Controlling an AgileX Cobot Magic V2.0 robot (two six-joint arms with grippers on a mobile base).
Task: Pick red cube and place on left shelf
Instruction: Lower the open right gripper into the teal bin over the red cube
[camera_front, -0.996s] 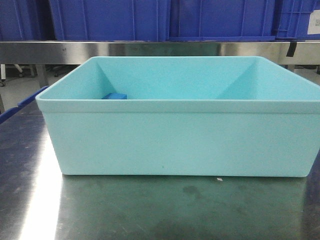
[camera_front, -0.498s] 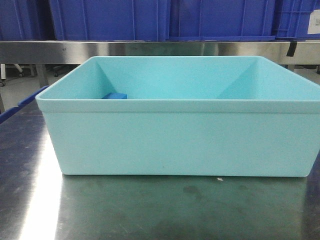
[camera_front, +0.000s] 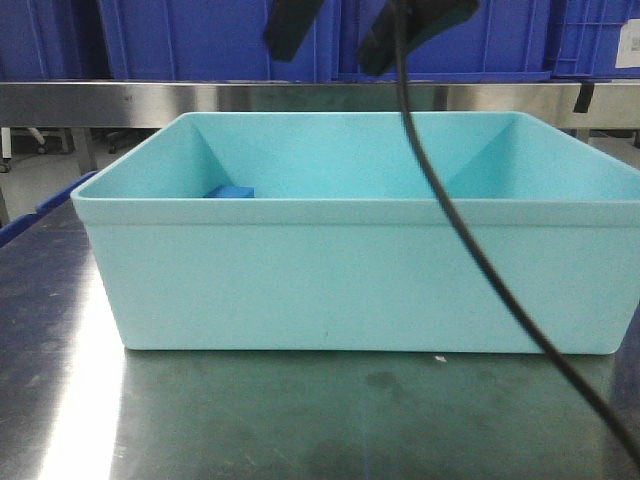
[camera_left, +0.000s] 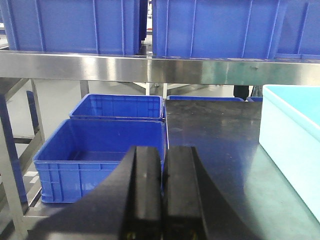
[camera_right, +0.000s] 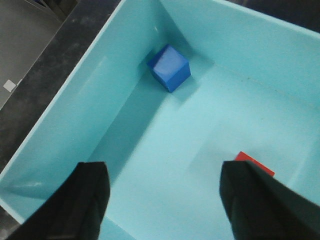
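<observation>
The red cube (camera_right: 254, 163) lies on the floor of the turquoise tub (camera_right: 80, 100); only a corner of it shows past one finger (camera_right: 255, 205) of my right gripper (camera_right: 165, 170). That gripper hangs open above the tub's inside, with nothing between its fingers. In the front view the right gripper (camera_front: 350, 30) enters from the top over the tub (camera_front: 350, 280); the red cube is hidden there behind the front wall. My left gripper (camera_left: 163, 151) is shut and empty, low over the table, facing the left shelf (camera_left: 150, 67) with its steel rail.
A blue cube (camera_right: 170, 67) sits in a far corner of the tub. Deep-blue crates (camera_left: 65, 25) stand on the shelf, and open blue crates (camera_left: 115, 142) sit low beside the steel table (camera_left: 215, 135). A black cable (camera_front: 470, 250) hangs across the tub's front.
The right gripper and its cable have come into the front view from above, over the tub; before, neither showed. The tub and blue cube have not moved.
</observation>
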